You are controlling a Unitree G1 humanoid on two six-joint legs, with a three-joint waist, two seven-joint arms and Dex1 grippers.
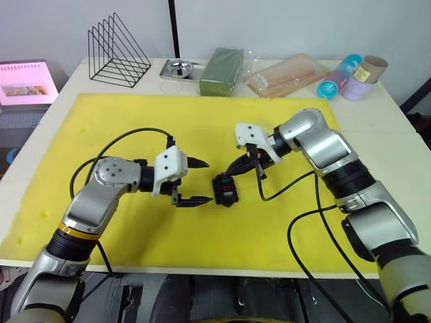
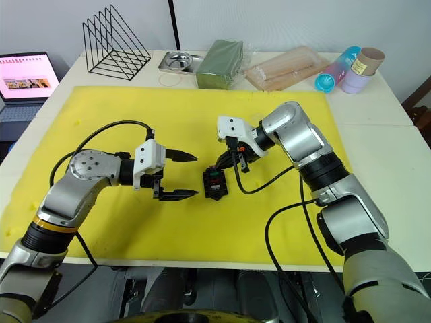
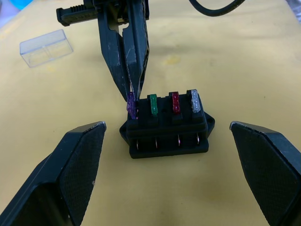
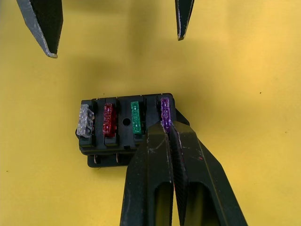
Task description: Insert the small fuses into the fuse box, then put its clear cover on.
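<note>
Four small fuses are sitting in a row in the fuse box (image 1: 225, 189), which is lying on the yellow mat (image 1: 101, 128) near the middle of the table (image 1: 377, 114), closer to its near edge than to its far one. In the right wrist view they are showing as the grey fuse (image 4: 85, 120), the red fuse (image 4: 109, 119), the green fuse (image 4: 136, 117) and the purple fuse (image 4: 165, 113), the purple one standing at the end of the row.

The left gripper (image 1: 193, 182) is hovering just beside the box on its left, its two black fingers spread wide apart and holding nothing; the box is lying beyond the gap between their tips. The right gripper (image 4: 168, 128) is reaching in from the far right side, its fingers pressed together on the purple fuse, their tips pinching it at its slot. In the left wrist view that fuse is leaning slightly while the other three are standing straight.

The clear cover (image 3: 46, 47) is lying on the mat beyond the box, well apart from it.

Along the far edge of the table, a black wire rack (image 1: 118, 52) is standing toward the left corner, with a small metal tray (image 1: 180, 69), a green packet (image 1: 221, 70) and a clear bag of sticks (image 1: 289, 75) beside it. Coloured cups (image 1: 350, 75) are lying toward the far right corner.
</note>
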